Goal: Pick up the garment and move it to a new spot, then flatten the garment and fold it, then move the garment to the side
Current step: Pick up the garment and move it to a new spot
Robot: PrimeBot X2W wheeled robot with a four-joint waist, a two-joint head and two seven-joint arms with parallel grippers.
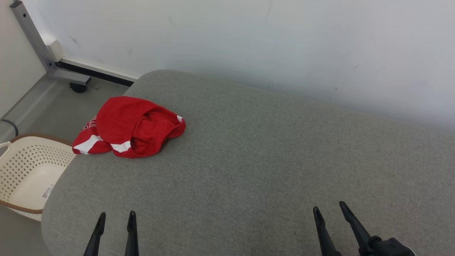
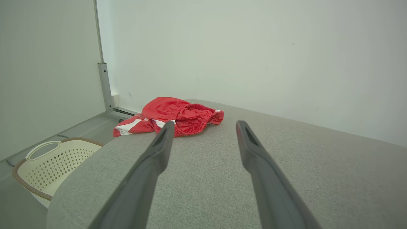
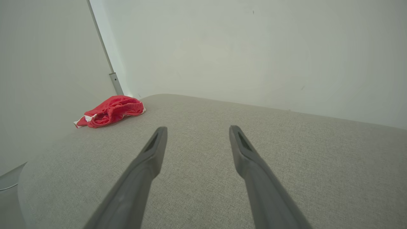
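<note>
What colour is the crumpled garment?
Red garment with white stripes; clearest in the head view.

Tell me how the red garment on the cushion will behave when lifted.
Probably floppy: the red garment lies bunched in soft folds, so it should sag and unfurl where pinched. Likely light, being thin cloth. It sits at the grey cushion's left edge, so a leftward push might drop it toward the basket.

WALL: a plain white wall (image 1: 249, 35), faintly scuffed, is seen behind | FURNITURE: a grey fabric-covered cushion (image 1: 249, 160) with rounded corners is set before it | FLOOR: grey floor (image 1: 67, 110) is seen at the left; a cream perforated basket (image 1: 21, 160) is stood just beside the cushion | FRAME: a grey metal post (image 1: 32, 35) is seen in the corner | LIGHT: even, soft
</note>
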